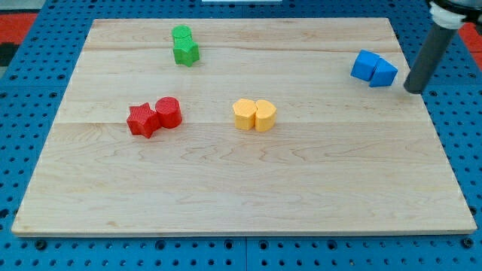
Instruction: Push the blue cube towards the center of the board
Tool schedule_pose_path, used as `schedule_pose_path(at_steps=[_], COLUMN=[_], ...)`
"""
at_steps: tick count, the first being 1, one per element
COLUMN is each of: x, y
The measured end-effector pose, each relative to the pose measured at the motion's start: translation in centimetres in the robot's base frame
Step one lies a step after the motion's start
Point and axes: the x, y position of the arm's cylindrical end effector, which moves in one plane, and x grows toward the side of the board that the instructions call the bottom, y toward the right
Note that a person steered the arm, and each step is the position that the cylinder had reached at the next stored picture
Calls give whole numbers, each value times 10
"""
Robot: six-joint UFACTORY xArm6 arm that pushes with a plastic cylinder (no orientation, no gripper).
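A blue cube [365, 65] sits near the board's right edge toward the view's top, touching a blue wedge-shaped block [384, 73] on its right. My tip [413, 90] is at the end of the dark rod, just right of and slightly below the blue wedge block, apart from it by a small gap. The cube lies left of the wedge, on the far side from my tip.
The wooden board [241, 188] also holds two green blocks [184, 45] at the top left, a red star block [142, 120] touching a red cylinder [169, 112] at the left, and two yellow blocks [254, 115] touching near the middle.
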Motion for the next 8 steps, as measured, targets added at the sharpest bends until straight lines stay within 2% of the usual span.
schedule_pose_path(at_steps=[1,2,4,8], x=[-30,-54,-80,-67], y=[-1,-27,-61,-82])
